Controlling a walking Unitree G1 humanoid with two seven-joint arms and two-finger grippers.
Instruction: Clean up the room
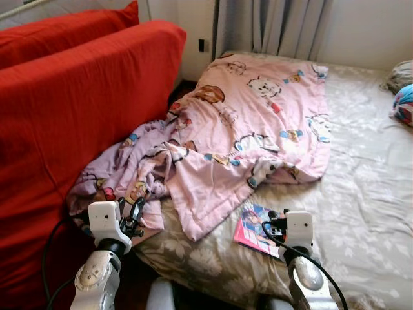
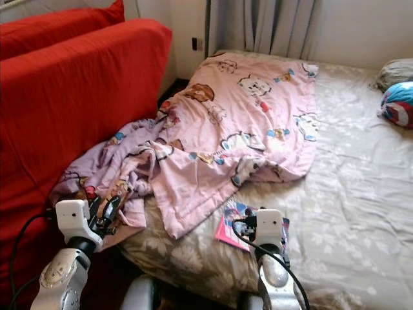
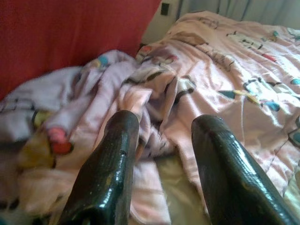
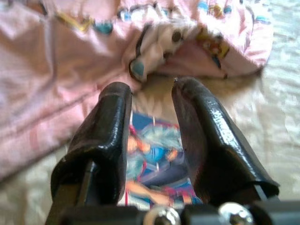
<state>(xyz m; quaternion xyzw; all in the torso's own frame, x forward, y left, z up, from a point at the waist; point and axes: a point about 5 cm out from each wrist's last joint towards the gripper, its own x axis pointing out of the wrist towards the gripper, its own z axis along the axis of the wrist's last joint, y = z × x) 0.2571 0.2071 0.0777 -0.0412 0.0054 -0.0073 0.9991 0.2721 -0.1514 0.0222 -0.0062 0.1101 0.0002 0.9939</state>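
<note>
A pink cartoon-print blanket (image 1: 251, 123) lies crumpled across the bed, its left end bunched against the red sofa (image 1: 77, 116). A colourful comic book (image 1: 255, 229) lies flat on the beige floral bedsheet (image 1: 361, 194) near the front edge. My left gripper (image 3: 161, 126) is open and hovers just over the bunched blanket end (image 3: 140, 98). My right gripper (image 4: 150, 93) is open, held right above the comic book (image 4: 154, 154), whose cover shows between the fingers. Both wrists appear low in the head views, left (image 1: 106, 223) and right (image 1: 297, 229).
The red sofa stands close along the bed's left side, leaving a narrow dark gap. Curtains (image 1: 271, 26) and a wall socket (image 1: 202, 45) are behind the bed. A blue and red cushion (image 1: 403, 103) and a grey bundle (image 1: 401, 74) lie at the far right.
</note>
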